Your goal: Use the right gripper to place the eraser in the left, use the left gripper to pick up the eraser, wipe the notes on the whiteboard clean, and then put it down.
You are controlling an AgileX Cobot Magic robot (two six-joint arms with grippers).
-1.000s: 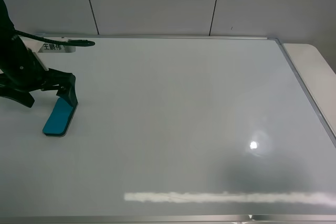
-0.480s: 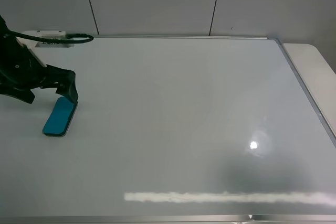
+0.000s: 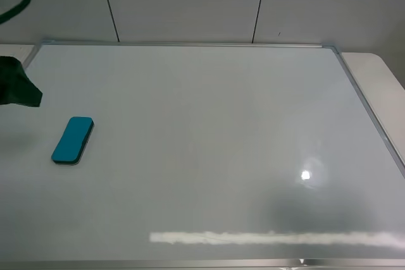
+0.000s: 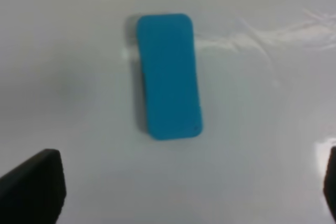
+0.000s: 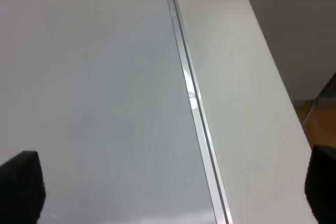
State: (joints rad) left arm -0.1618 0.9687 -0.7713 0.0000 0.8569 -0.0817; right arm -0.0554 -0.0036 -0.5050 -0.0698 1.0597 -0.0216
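The teal eraser [image 3: 73,140] lies flat on the whiteboard [image 3: 209,131] near its left side, free of any gripper. No red notes show on the board. My left gripper [image 3: 18,89] is a dark shape at the far left edge, up and away from the eraser. In the left wrist view the eraser [image 4: 169,77] lies ahead of the open, empty left gripper [image 4: 184,192]. My right gripper [image 5: 170,187] is out of the high view. Its wrist view shows it open and empty over the board's right frame [image 5: 191,93].
A white table [image 3: 380,86] extends past the board's right frame and also shows in the right wrist view [image 5: 236,77]. A grey panelled wall [image 3: 190,4] stands behind. A black cable loop [image 3: 16,1] hangs at the top left. A lamp glare [image 3: 305,174] sits on the board.
My left gripper let go of the eraser, rose and pulled back to the left, nearly out of the high view. The eraser stayed where it was set down.
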